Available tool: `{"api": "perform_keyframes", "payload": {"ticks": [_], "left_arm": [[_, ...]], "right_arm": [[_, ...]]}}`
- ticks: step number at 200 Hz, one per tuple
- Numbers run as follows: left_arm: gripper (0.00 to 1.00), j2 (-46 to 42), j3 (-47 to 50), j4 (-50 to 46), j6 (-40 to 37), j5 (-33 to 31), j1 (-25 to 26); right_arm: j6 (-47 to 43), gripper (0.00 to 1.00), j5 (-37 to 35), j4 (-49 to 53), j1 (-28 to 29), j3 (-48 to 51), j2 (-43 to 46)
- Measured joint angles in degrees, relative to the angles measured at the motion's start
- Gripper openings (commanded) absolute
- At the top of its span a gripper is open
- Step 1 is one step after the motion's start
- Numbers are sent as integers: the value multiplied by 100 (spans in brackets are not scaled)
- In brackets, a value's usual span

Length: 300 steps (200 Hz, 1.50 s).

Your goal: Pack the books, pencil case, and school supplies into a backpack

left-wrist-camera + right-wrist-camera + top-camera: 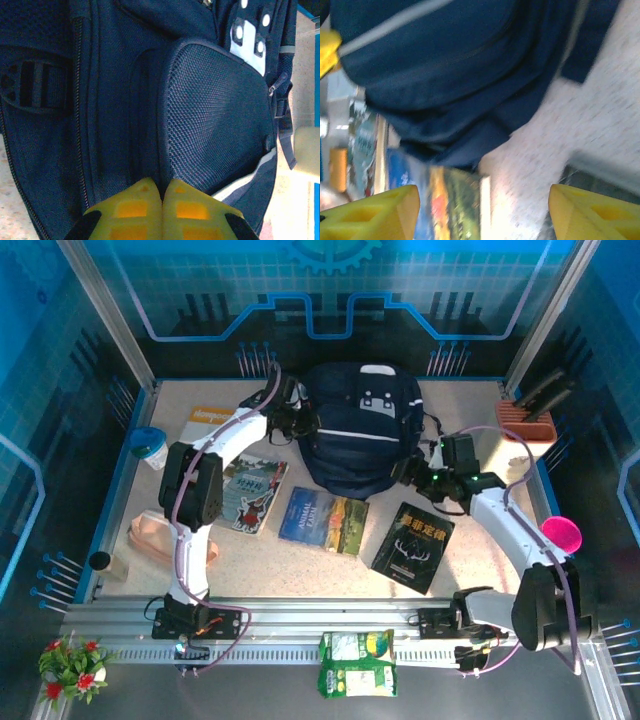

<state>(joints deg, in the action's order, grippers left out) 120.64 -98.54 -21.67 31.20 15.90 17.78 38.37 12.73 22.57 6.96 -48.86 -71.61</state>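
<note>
Top view: bright, even overhead light is washing the tabletop; a blue tint is colouring the enclosure walls. Left wrist: the backpack is showing dim but sharp, mesh crisp. Right wrist: motion blur is smearing everything; the pale tabletop is glaring.

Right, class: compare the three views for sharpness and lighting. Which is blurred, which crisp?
Right wrist view: motion-blurred, backpack and books smeared. Left wrist view: crisp, the backpack's mesh weave sharp. Top view: sharp and evenly lit.
</note>
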Motion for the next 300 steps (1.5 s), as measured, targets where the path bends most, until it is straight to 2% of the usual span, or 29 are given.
{"api": "perform_keyframes", "payload": {"ticks": [41,68,103,142,160,176,203,238,242,258,280,292,300], "left_arm": [[0,-17,-323,-339,-140,46,-13],[0,-17,-702,-446,-136,216,-9],[0,-17,-992,-490,-118,352,-11],[0,-17,-1001,-623,-120,367,-11],[0,-17,-1001,-669,-122,345,-13],[0,-17,-1001,-688,-133,339,-35],[0,-37,-1001,-820,-188,243,-109],[0,-170,-866,-1123,-479,-52,-310],[3,-203,-820,-1167,-522,-111,-343],[26,-313,-695,-1362,-732,-352,-450],[48,-442,-658,-1613,-1054,-723,-564],[55,-533,-658,-1705,-1270,-852,-560],[59,-610,-658,-1766,-1377,-918,-529]], "right_arm": [[-337,66,-140,-254,-295,-909,-1176],[-372,59,-63,-483,-439,-1298,-1941],[-284,49,286,-756,-457,-1646,-2826],[-125,44,728,-892,-424,-1725,-3436],[-50,35,883,-920,-393,-1762,-3587],[31,21,1023,-1003,-374,-1775,-3674],[203,5,1342,-1287,-350,-1720,-3703],[485,0,1716,-1801,-201,-1394,-3491],[520,0,1749,-1851,-168,-1349,-3440],[662,0,1888,-2028,9,-1185,-3200],[914,1,2085,-2352,291,-1027,-2973],[994,6,2149,-2492,448,-964,-2920],[1010,14,2179,-2516,518,-940,-2911]]}}
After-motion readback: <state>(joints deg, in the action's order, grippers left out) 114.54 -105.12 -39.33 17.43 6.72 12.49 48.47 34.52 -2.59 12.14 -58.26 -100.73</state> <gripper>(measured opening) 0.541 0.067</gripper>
